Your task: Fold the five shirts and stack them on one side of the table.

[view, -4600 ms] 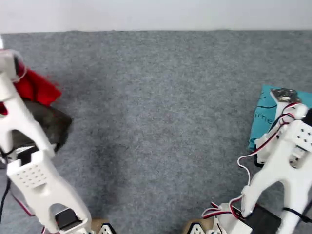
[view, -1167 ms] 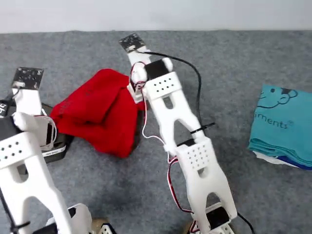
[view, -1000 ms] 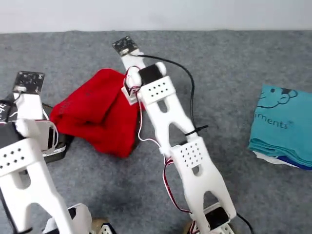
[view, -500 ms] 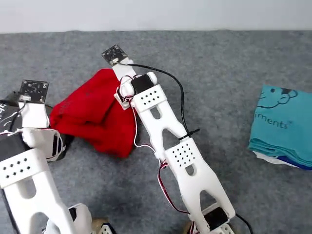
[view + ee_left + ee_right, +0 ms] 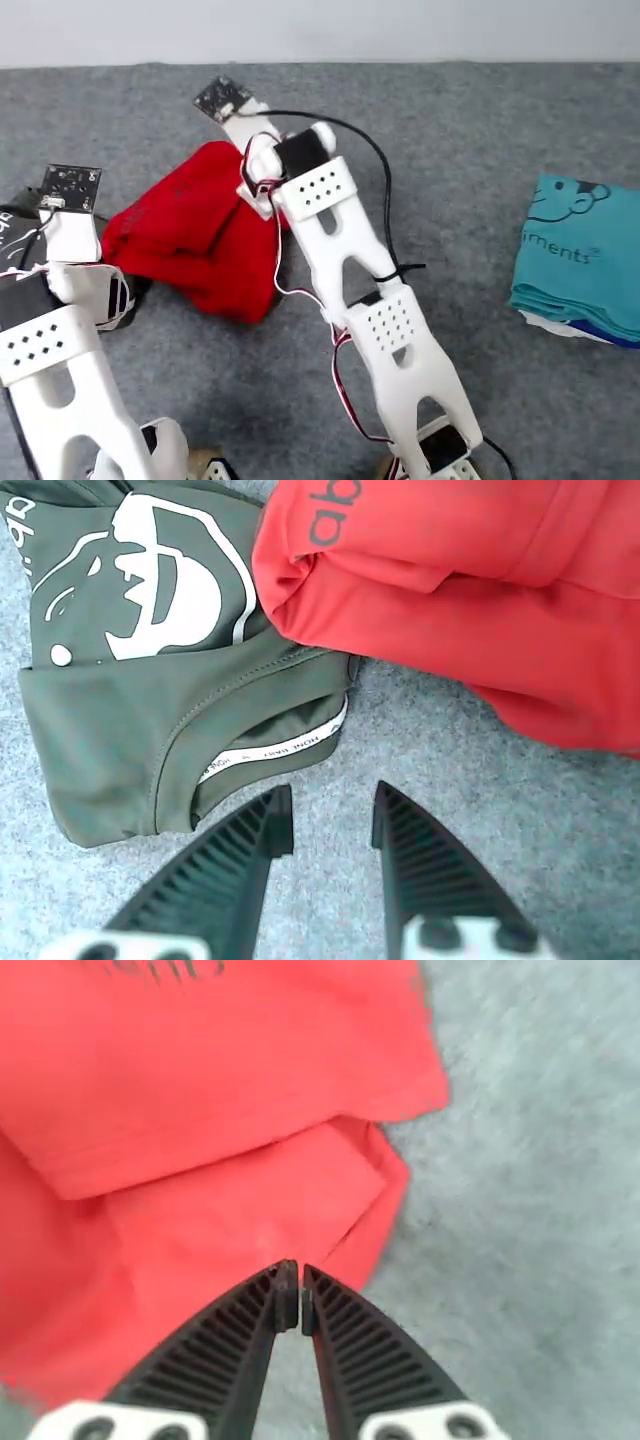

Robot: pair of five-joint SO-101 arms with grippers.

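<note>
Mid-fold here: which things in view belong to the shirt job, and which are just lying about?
Job: red shirt; olive shirt with white print; teal shirt topping the stack; white layer beneath it.
Not the job: grey table cover; white wall behind.

We see the right arm point(image 5: 385, 330) stretched far forward and across to its left, the right gripper point(image 5: 296, 1272) pointing down with jaws pressed together. The left arm point(image 5: 50, 340) reaches less far, the left gripper point(image 5: 330, 795) angled down, jaws parted.
</note>
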